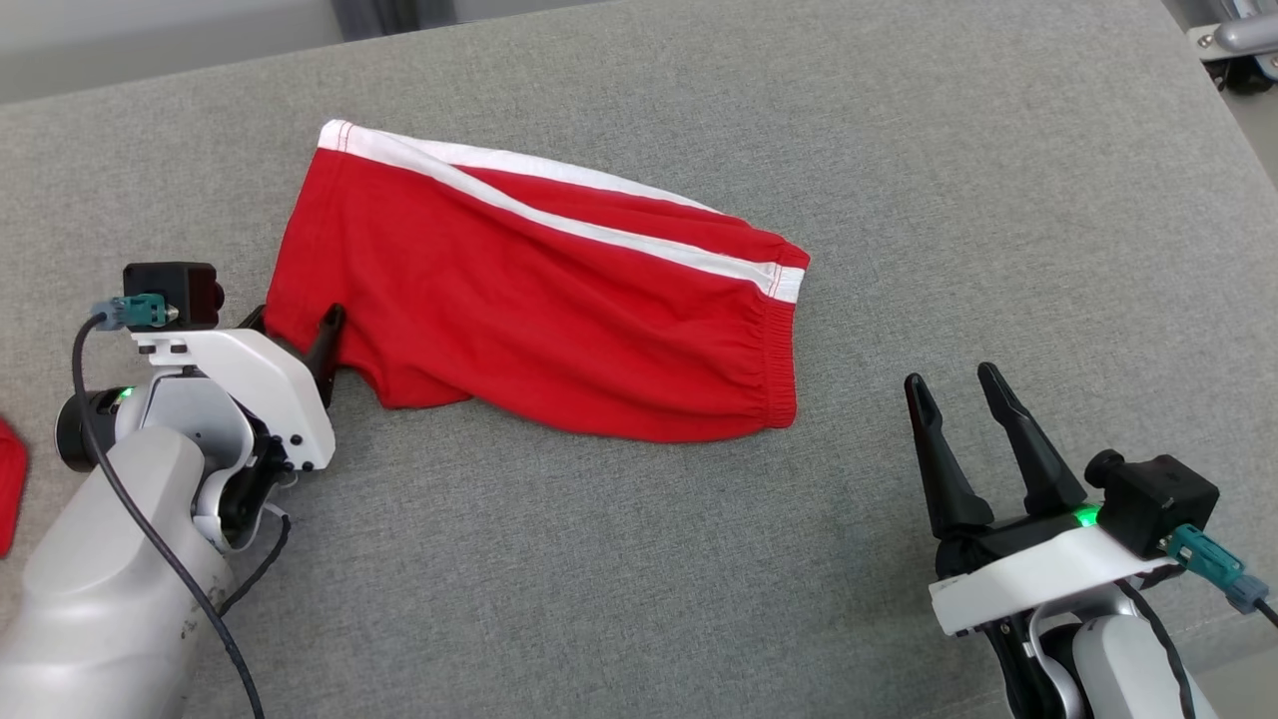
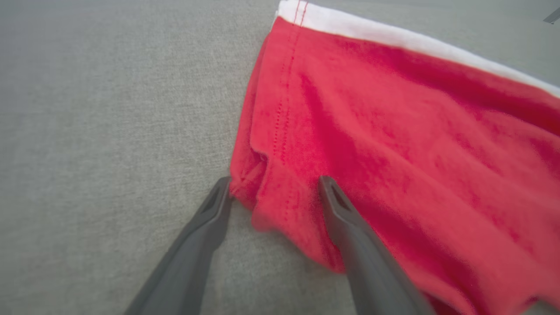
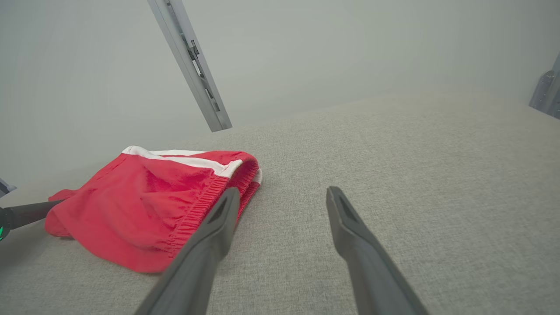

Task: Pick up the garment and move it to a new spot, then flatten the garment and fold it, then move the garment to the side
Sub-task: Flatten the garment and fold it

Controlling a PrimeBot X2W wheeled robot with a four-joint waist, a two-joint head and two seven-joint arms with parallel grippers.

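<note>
1. Nearest the robot, the right tool (image 1: 951, 379) hangs over the bare grey worktop (image 1: 599, 579). Its 2 fingers are spread and hold nothing. It sits near the elastic waistband (image 1: 784, 369) of the garment (image 1: 539, 310) but apart from it, probably placed to take that end.
2. On the other side, the left tool (image 1: 292, 335) is spread too, not yet pinching. In the left wrist view, 1 finger lies just outside the leg-hem corner and the other rests over the red cloth. The corner therefore sits between the jaws, which looks set for closing on it.
3. Beyond both tools, the garment, a pair of red shorts, lies across the middle of the worktop. Its hem is toward the left and its waistband toward the right. It is fairly flat with soft wrinkles.
4. Farthest off, a white stripe (image 1: 559, 215) runs along the garment's far side.
5. Taking opposite ends would likely let the 2 arms lift the cloth taut rather than bunched.
</note>
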